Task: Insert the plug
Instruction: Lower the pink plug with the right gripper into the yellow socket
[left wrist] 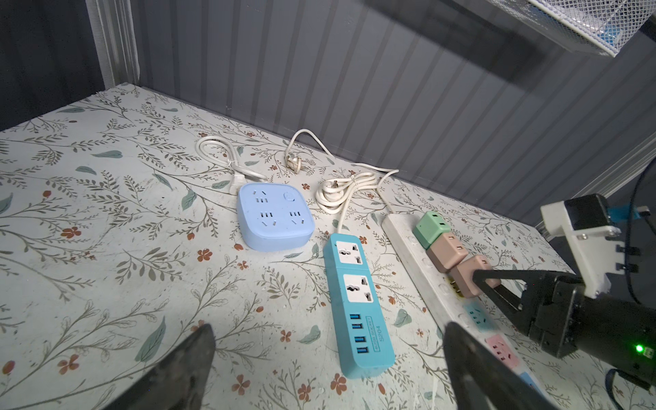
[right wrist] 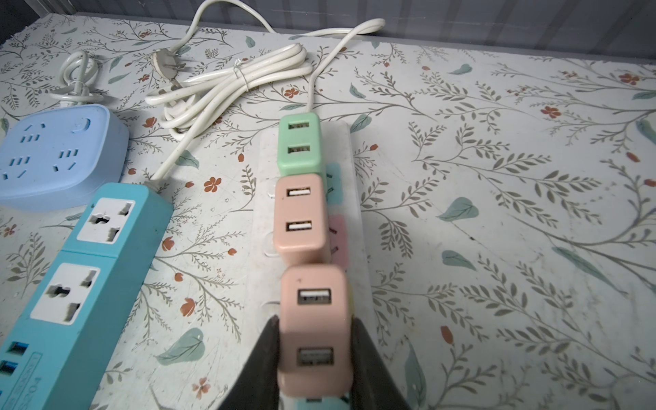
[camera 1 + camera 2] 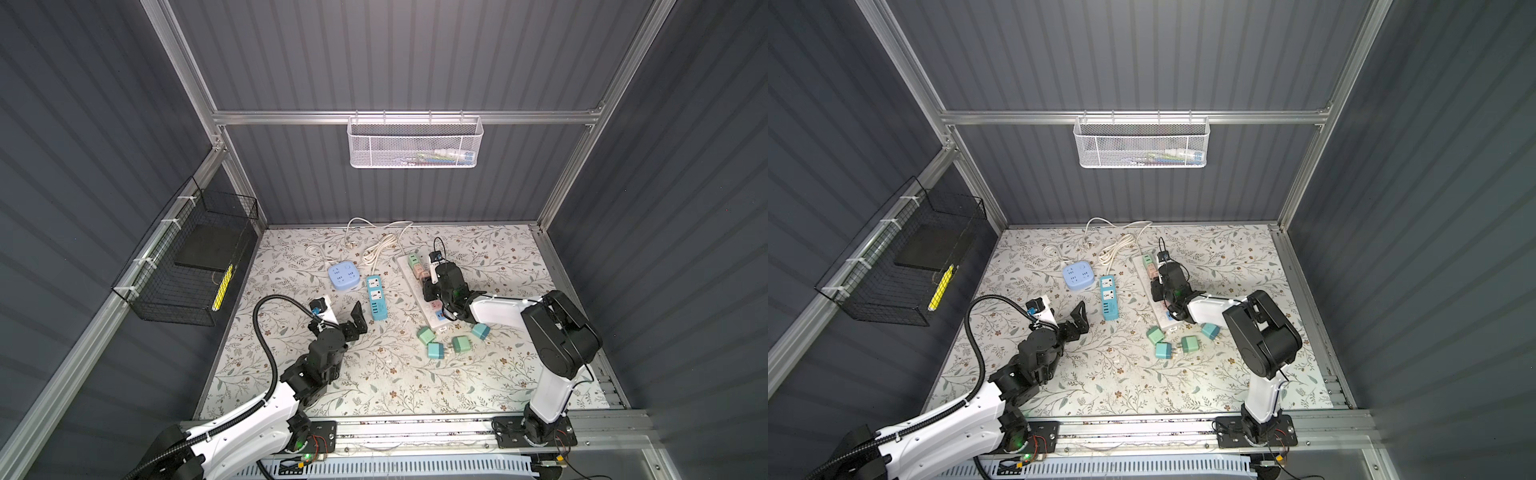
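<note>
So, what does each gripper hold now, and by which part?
The right gripper clamps a pink plug by its side faces; the left gripper holds nothing.

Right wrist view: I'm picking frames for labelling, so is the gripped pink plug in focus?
Right wrist view: the pink plug is sharp at its far port, softer nearest the lens, with the right pincer dark and blurred; left wrist view: it reads clear.

pink plug over white strip
</note>
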`<state>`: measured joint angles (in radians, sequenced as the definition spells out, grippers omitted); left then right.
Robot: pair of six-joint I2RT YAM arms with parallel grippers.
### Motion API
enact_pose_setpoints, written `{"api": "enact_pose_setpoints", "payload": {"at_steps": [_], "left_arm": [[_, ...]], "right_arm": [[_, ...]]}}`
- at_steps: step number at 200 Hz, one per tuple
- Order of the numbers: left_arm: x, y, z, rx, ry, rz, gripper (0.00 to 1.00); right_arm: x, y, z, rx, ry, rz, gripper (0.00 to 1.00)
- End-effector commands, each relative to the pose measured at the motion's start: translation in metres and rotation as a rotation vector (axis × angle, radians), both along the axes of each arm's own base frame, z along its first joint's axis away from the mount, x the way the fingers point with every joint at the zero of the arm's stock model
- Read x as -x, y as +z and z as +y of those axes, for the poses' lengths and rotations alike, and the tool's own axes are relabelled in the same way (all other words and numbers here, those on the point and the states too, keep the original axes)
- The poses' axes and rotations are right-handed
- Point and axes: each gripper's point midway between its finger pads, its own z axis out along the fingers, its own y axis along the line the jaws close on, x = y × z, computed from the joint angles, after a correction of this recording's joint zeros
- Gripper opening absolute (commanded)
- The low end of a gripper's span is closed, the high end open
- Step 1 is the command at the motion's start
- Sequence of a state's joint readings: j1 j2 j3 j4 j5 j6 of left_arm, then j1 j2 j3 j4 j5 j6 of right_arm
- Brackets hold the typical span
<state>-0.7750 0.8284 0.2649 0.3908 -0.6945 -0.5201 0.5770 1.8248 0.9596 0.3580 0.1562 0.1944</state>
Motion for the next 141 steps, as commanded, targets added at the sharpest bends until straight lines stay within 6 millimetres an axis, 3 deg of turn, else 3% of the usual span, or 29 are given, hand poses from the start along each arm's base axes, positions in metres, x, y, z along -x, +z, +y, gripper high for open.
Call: {"api": "enact_pose_setpoints", "payload": {"at_steps": [1,88,141], "left_arm": [[0.0,-0.002,0.002,0.005,0.003,-0.011,1.0],[0.0,-0.004,0.003,0.001,0.003,-0.008,1.0],[0.003,-0.007,0.006,0.006,0.005,-0.004,1.0]], "right_arm": [[0.014,-0.036,-0.012,0.107,0.001,0.118,0.22],[0.026,-0.071,-0.012,0.199,-0.003,0.246,0.22],[0.051,-0.089,-0.01,0.229,0.022,0.299,0.24]]}}
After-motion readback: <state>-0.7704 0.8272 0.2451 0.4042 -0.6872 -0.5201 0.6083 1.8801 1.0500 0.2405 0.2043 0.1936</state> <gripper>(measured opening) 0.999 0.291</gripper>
